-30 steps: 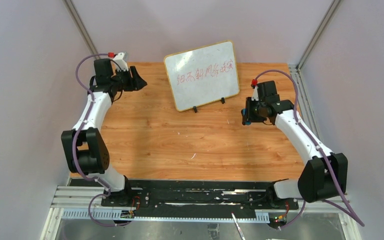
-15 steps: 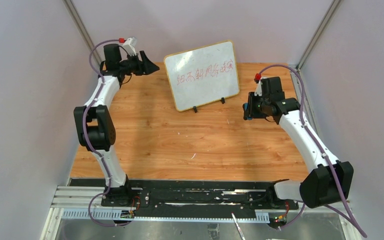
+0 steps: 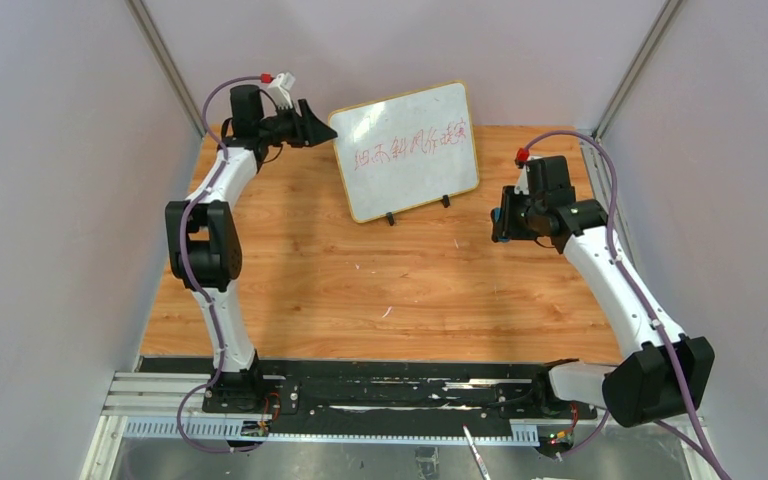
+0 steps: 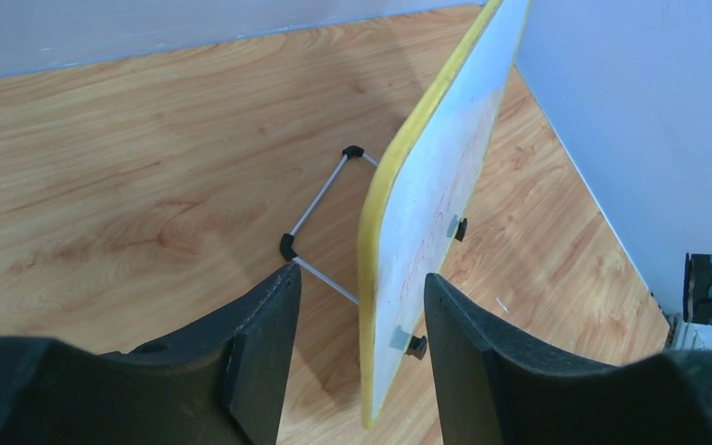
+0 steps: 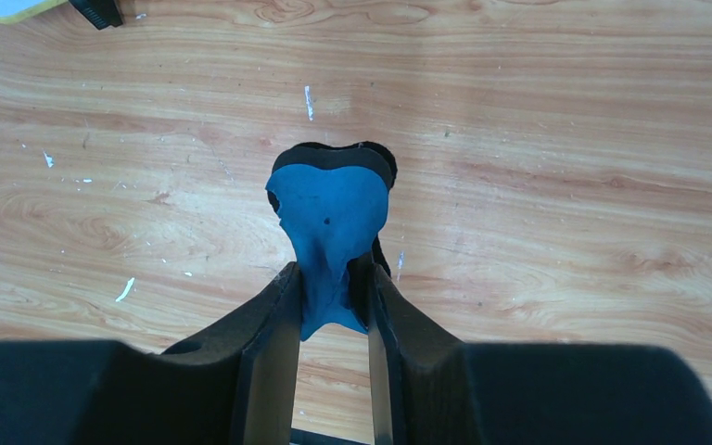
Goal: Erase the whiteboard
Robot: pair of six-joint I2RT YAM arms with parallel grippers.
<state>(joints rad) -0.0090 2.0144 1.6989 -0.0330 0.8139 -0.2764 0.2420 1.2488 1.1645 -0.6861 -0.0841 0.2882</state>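
Observation:
The whiteboard (image 3: 405, 150) stands tilted at the back of the table on two small black feet, with red writing across it. My left gripper (image 3: 322, 130) is at its upper left edge. In the left wrist view the board's yellowish edge (image 4: 399, 185) runs between the open fingers (image 4: 273, 315), with a gap to each. My right gripper (image 3: 498, 225) hovers to the right of the board, shut on a blue eraser (image 5: 329, 213) that sticks out past the fingertips (image 5: 287, 287). The board's corner (image 5: 0, 7) shows at the top left of the right wrist view.
A thin wire stand (image 4: 320, 199) props the board from behind. Grey walls (image 3: 60, 200) close in the wooden table (image 3: 360, 290) on the left, back and right. Small white specks (image 5: 125, 289) lie on the wood.
My left arm has swung right and toward the back, bringing its gripper from the table's left side to the board's left edge. The right gripper has shifted slightly right with the eraser.

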